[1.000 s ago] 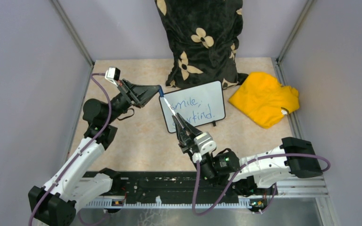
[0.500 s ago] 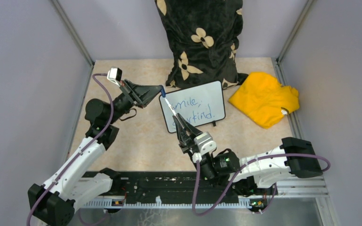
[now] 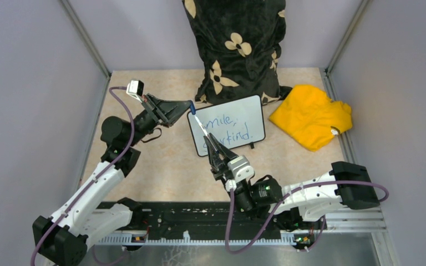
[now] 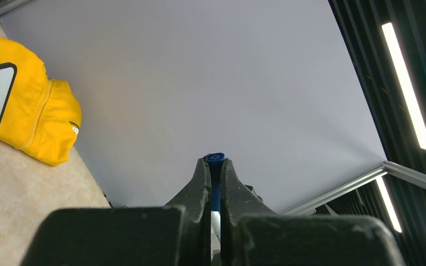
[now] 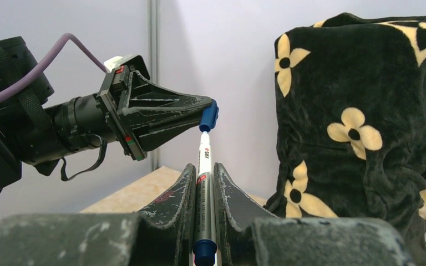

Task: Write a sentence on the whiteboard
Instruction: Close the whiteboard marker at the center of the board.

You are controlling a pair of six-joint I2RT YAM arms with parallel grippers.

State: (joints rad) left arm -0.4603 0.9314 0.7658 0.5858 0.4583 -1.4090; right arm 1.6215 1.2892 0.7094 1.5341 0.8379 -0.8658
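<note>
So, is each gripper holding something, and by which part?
Right gripper clamps the white marker pen around its barrel; left gripper pinches the blue plastic cap at the pen's tip.

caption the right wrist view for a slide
Right gripper holds the marker as left gripper grips its blue cap.

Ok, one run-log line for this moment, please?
left gripper shut on blue cap | right gripper shut on marker | cap at marker tip | sentence on whiteboard

Whiteboard (image 3: 253, 108) with blue two-line sentence (image 3: 234, 134)
</note>
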